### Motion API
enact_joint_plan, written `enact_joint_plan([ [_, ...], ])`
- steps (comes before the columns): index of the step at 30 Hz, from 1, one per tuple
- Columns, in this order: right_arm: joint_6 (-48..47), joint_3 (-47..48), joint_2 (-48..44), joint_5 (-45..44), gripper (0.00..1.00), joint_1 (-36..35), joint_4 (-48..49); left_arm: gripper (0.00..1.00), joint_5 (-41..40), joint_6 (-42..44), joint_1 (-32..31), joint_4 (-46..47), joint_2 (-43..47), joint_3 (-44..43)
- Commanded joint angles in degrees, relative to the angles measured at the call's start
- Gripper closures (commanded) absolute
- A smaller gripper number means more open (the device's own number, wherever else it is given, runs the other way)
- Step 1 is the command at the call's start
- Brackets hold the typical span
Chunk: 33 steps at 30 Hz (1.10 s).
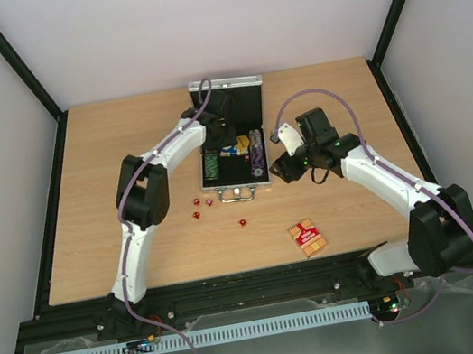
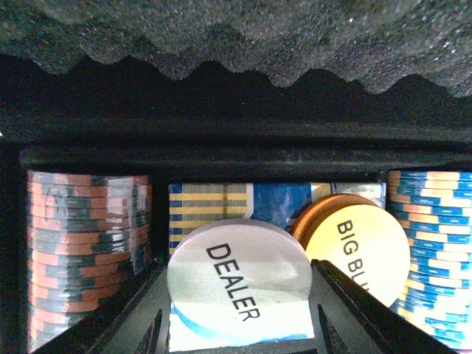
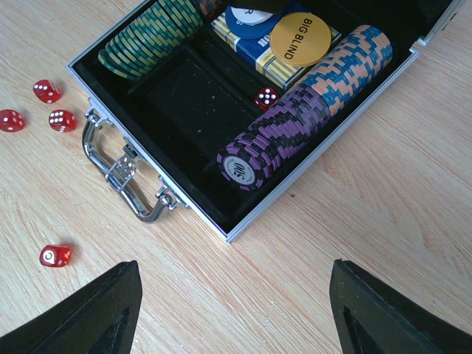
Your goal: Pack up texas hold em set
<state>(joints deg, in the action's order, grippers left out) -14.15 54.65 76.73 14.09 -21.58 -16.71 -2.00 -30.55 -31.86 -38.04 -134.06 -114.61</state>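
The silver case (image 1: 215, 181) lies open, with its lid up at the back. It holds rows of chips: green (image 3: 151, 37), purple (image 3: 280, 140) and orange-blue (image 3: 346, 63). A blue card deck (image 2: 214, 203), a yellow BIG BLIND disc (image 3: 299, 38) and one red die (image 3: 265, 97) also lie inside. My left gripper (image 1: 224, 138) reaches into the case and is shut on the white DEALER disc (image 2: 240, 276), just over the blue deck. My right gripper (image 3: 236, 317) is open and empty over bare table by the case's front right corner.
Several red dice lie on the table left of the case handle (image 3: 122, 173), one nearer me (image 3: 55, 255). A red card deck (image 1: 308, 238) lies on the table at the front right. Grey foam (image 2: 236, 37) lines the upright lid.
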Motion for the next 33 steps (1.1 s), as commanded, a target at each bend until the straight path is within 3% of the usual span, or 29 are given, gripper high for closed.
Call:
enact_joint_plan([
  [1, -0.6, -0.7, 0.7, 0.3, 0.29, 0.3, -1.5, 0.48, -0.3, -0.1, -0.1, -0.9, -1.4, -2.0],
  [18, -0.6, -0.6, 0.3, 0.7, 0.29, 0.3, -1.7, 0.39, -0.3, -1.0, -0.2, -0.9, 2.8, -0.4],
  [25, -0.6, -0.5, -0.2, 1.1, 0.29, 0.3, -1.6, 0.39, -1.2, -1.4, -1.2, 0.9, 11.4, 9.1],
  [33, -0.5, -0.5, -0.1, 1.9, 0.29, 0.3, -1.7, 0.39, -0.2, -2.6, -1.5, 4.1, 23.0, 28.1],
])
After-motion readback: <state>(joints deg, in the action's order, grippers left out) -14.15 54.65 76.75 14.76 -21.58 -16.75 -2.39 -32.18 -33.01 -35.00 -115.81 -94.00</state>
